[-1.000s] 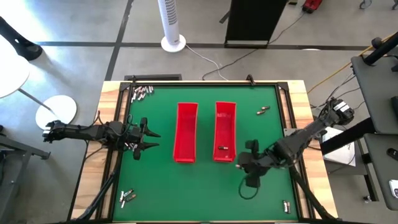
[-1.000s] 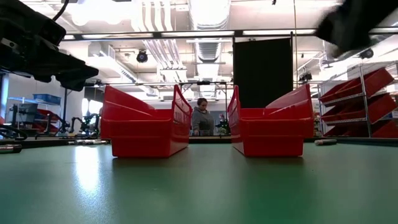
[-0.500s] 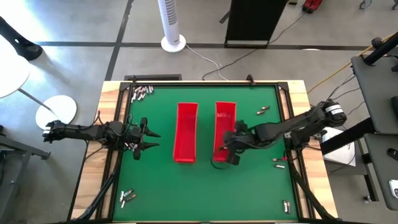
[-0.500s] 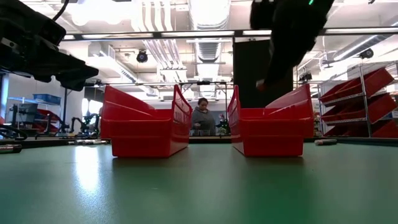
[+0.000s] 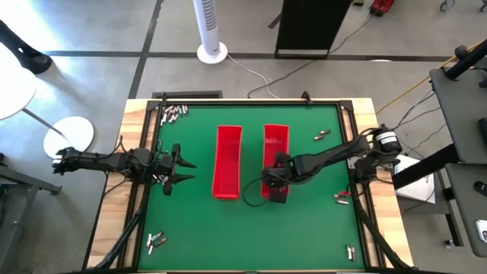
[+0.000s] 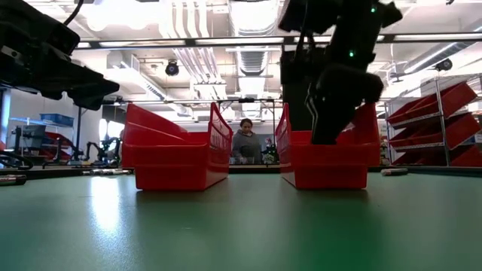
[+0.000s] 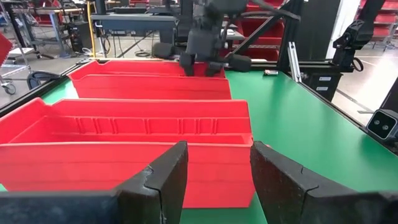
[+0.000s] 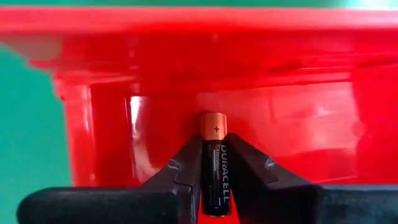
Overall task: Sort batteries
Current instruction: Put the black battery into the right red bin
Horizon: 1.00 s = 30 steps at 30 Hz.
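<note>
Two long red trays stand side by side mid-table: the left tray (image 5: 227, 161) and the right tray (image 5: 275, 156). My right gripper (image 5: 275, 185) hangs over the near end of the right tray, shut on a black battery with a copper end (image 8: 213, 163). My left gripper (image 5: 181, 167) waits open and empty at the table's left, facing the left tray (image 7: 143, 130). Loose batteries lie in small groups at the far left corner (image 5: 173, 113), near left (image 5: 156, 241), far right (image 5: 322, 136), right edge (image 5: 342, 196) and near right corner (image 5: 351, 251). My right gripper pinches the battery's black body (image 8: 213, 180) between its two fingers, which lie along its sides. The copper plus end (image 8: 213, 126) sticks out beyond the fingertips. The fingers point down into the right tray's near end. The battery is lifted clear of the tray floor.
A raised dark frame runs around the green mat. A white fan base (image 5: 212, 52) and a black stand (image 5: 313, 27) are on the floor beyond the far edge. A person (image 6: 245, 143) shows in the room beyond, between the trays.
My right gripper has swung from the table's near right toward the left and far side, arriving over the near end of the right tray. My left arm has kept still.
</note>
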Motion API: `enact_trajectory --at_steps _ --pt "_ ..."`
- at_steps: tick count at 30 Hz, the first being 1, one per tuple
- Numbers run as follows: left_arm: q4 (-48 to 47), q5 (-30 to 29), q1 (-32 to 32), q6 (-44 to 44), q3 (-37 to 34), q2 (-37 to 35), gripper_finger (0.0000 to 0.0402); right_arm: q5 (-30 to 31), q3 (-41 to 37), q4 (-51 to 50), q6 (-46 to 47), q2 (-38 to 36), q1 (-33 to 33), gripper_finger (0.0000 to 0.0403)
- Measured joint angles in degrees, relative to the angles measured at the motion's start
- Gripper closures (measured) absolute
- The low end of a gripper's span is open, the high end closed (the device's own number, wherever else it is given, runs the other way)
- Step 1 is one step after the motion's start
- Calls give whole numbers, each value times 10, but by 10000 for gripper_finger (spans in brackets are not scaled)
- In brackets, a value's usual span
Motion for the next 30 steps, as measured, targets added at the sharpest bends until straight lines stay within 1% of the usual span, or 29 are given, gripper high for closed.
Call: enact_trajectory --at_steps 9,14,21,30 --pt "0 0 0 0 0 0 247 -10 0 4 -34 18 -11 349" --pt "0 0 0 0 0 0 247 -25 0 1 -35 16 -11 349" --pt "0 0 0 0 0 0 247 -25 15 1 -51 10 -13 349" --pt "0 0 0 0 0 0 247 -26 -12 22 -52 10 -26 349"
